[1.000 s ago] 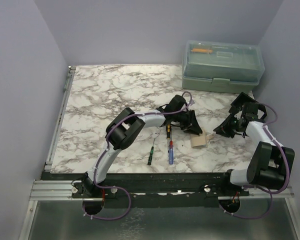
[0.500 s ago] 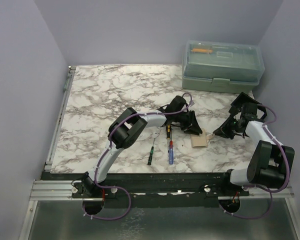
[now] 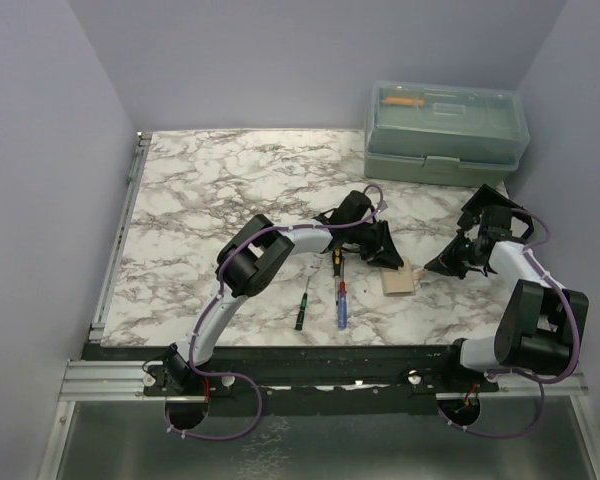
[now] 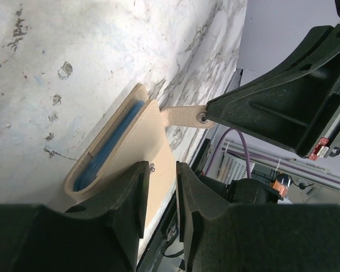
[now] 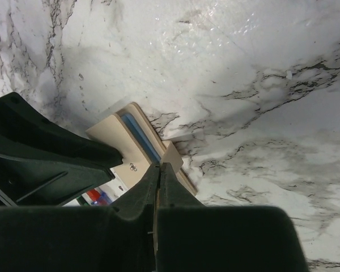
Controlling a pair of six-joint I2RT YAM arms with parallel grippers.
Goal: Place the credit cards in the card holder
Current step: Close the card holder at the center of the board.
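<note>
1. Tan card holder down on the marble bench, near the front, between the two arms.
2. Blue credit cards tucked inside its pocket, long edges peeking out.
3. Left jaws a little apart, pressing on the card holder's face.
4. Right jaws pressed together, pinching its little flap and holding it out.
5. Green toolbox in the far right corner, lid shut, orange tool inside.
6. Three screwdrivers just left of the card holder, close under the left arm.

Tool shut, pinching card holder flap; blue credit card inside.
</note>
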